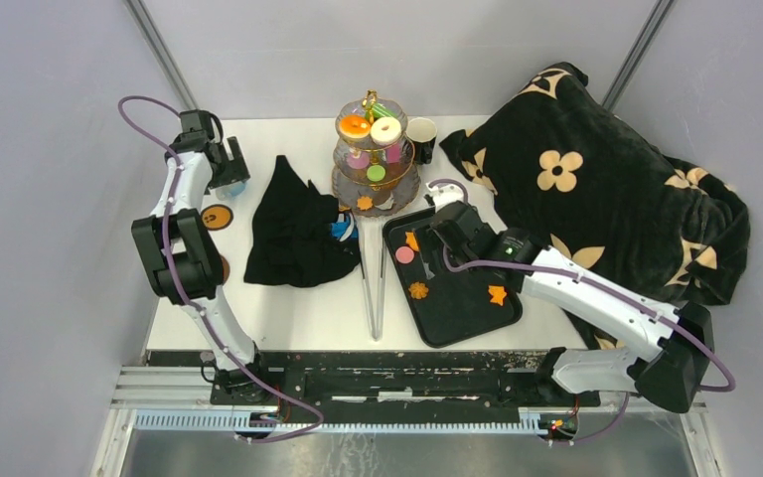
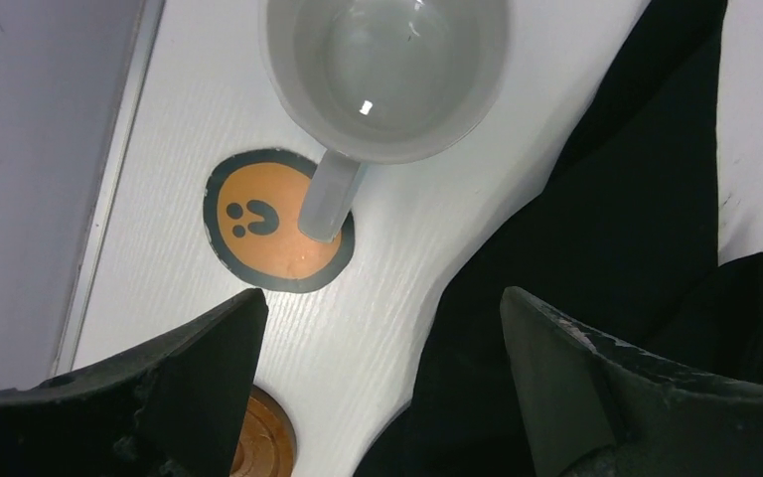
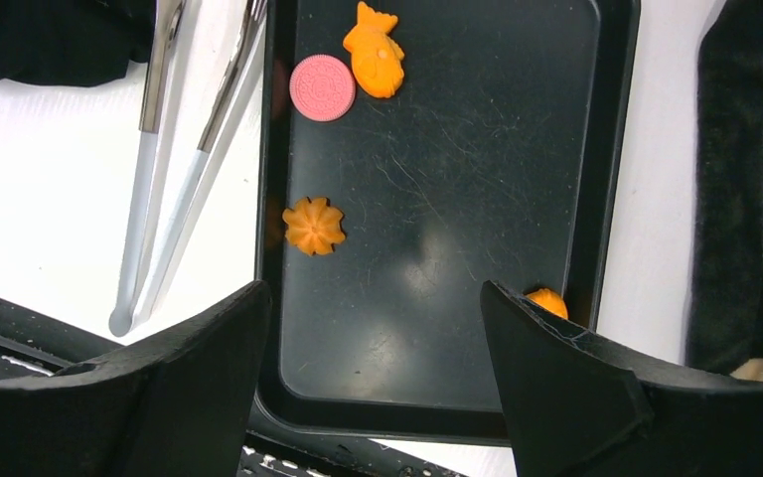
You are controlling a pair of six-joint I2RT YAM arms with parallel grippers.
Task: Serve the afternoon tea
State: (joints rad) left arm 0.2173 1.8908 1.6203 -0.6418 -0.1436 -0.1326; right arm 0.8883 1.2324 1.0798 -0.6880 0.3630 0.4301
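My right tool point(image 3: 376, 298) hangs with its two black fingers spread wide and empty above a scuffed black rectangular tray point(image 3: 437, 199) on the white tabletop point(image 3: 50, 199). Small toy treats lie on the tray. A pink round sandwich-biscuit disc point(image 3: 322, 87) touches an orange fish-shaped cookie point(image 3: 375, 50). An orange flower-shaped cookie point(image 3: 313, 226) sits near the tray's left wall, and another orange piece point(image 3: 546, 300) is half hidden by one finger. Metal tongs point(image 3: 147, 129) lie just beside the tray.

From above, a tiered metal cake stand point(image 1: 402, 191) carries an orange ring donut point(image 1: 355, 126) and a white ring donut point(image 1: 385, 130).

My left tool point(image 2: 382, 308), also spread and empty, hovers near a pale ceramic mug point(image 2: 387, 70) whose handle overlaps an orange smiley coaster point(image 2: 268, 224).

I judge the treats light, rigid, smooth and low, so likely to skid. I would pinch the flower cookie across its ridged sides, with the fingertips close to the tray floor.
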